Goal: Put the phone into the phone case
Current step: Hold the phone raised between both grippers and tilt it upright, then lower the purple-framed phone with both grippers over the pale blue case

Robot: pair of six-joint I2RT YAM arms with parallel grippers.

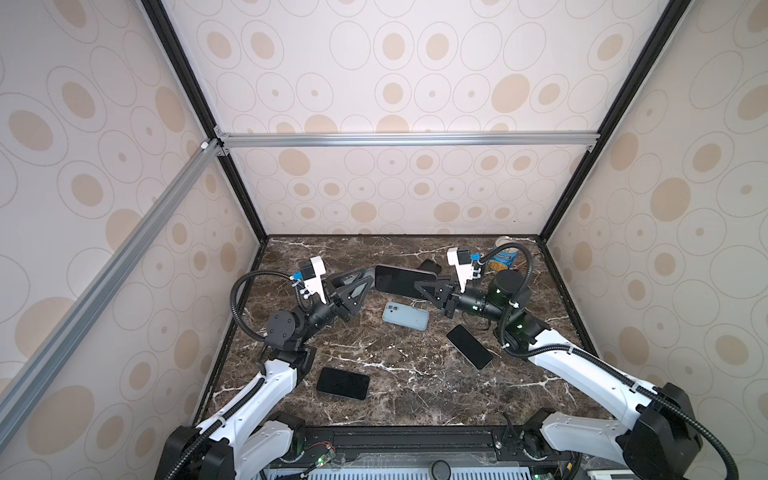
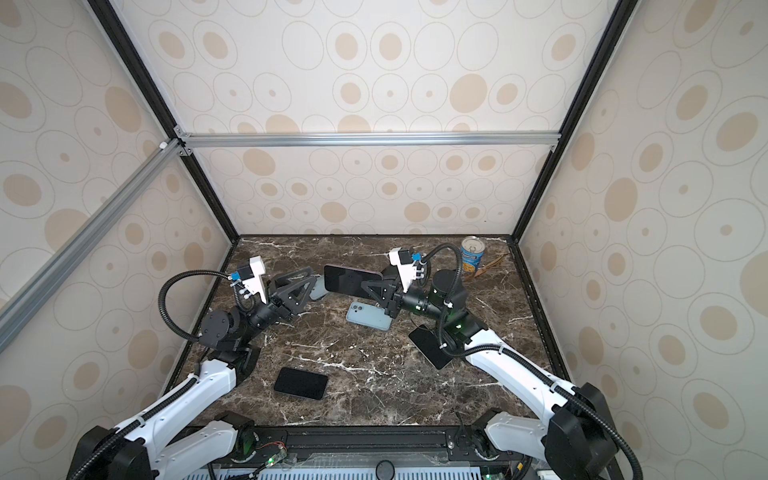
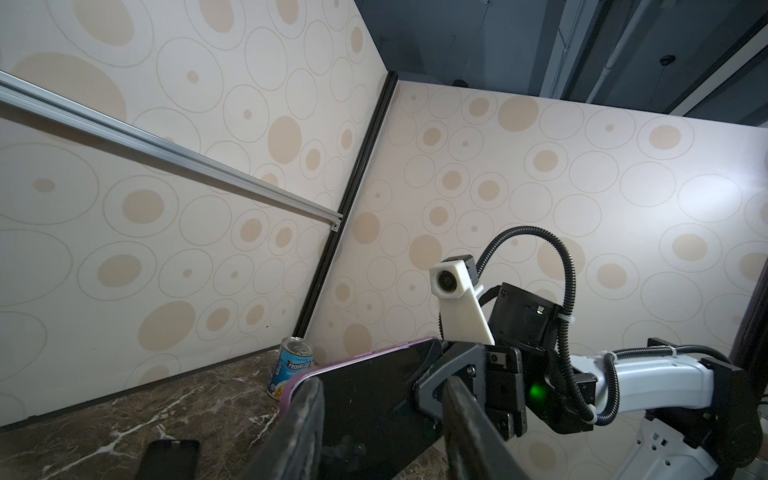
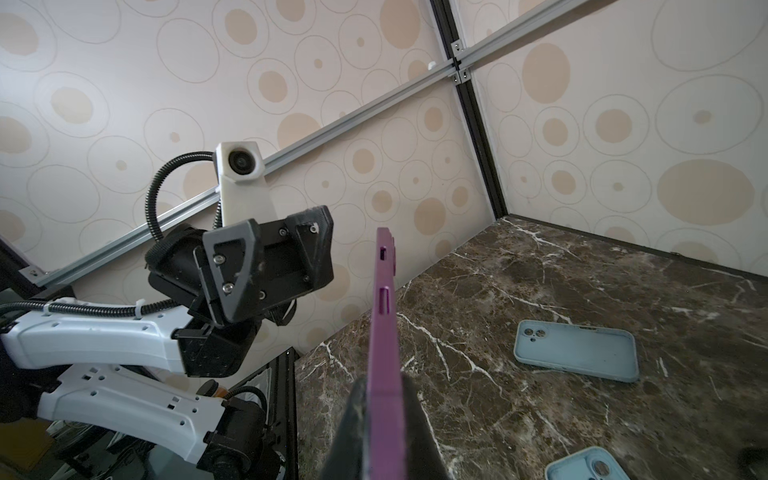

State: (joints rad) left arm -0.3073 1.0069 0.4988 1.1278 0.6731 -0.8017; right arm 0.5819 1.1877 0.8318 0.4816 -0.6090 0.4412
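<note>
**Holding: purple-cased phone, aloft, seating unconfirmed**

Right claw (image 1: 419, 286): jaws clamped tight on the 3 o'clock short end of the purple-cased phone (image 1: 398, 280); the piece hangs roughly level above the marble-pattern table (image 1: 374, 411), toward 12 o'clock of its middle; dark glass ringed by a purple lip.

Left claw (image 1: 368, 280): jaws parted, nothing between them; it sits at the phone's 9 o'clock end, in line with the gap; whether a pad touches that end I cannot tell.

On the table: light blue phone case (image 1: 405, 316) at 6 o'clock of the held piece; black phone (image 1: 469, 346) at 4 o'clock; second black phone (image 1: 343, 383) at 7 o'clock; Progresso can (image 1: 505, 257) in the 1 o'clock corner.

Step in hand, as I judge it: the phone looks already in its case; what remains is confirming the seat.

Handling notes: I grip one short end only, so the long body levers against my right pads; keep the squeeze steady and the wrist level; draw my left claw straight back toward 9 o'clock, jaws wide enough to clear the lip, no dragging; should a corner sit proud, pinch it front-to-back on the rim, not on the glass.
</note>
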